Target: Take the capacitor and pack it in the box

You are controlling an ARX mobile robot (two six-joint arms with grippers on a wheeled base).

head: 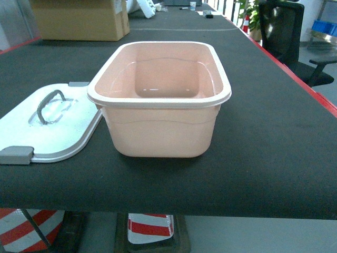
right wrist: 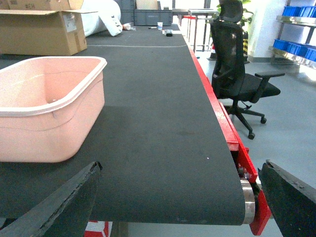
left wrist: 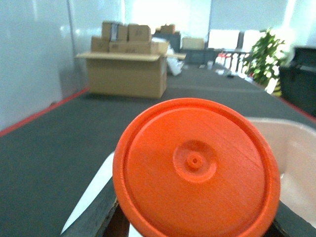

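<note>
The box (head: 158, 100) is a pale pink tub standing open on the black table mat, with nothing visible inside it. Its white lid (head: 58, 132), with a grey handle and latch tab, lies flat just to its left. Neither gripper shows in the head view. In the left wrist view my left gripper (left wrist: 197, 217) is shut on the capacitor (left wrist: 197, 168), whose round orange end face fills the lower frame. The box (left wrist: 296, 163) lies just beyond on the right and a strip of the lid (left wrist: 94, 192) on the left. My right gripper (right wrist: 180, 197) is open and holds nothing, at the table's near edge right of the box (right wrist: 44, 118).
A large cardboard carton (head: 79, 18) stands at the far left of the table. The table's right side has a red edge (right wrist: 217, 113), with a black office chair (right wrist: 237, 59) beyond it. Red-and-white striped panels sit under the near edge. Blue bins (right wrist: 296, 47) line a far shelf.
</note>
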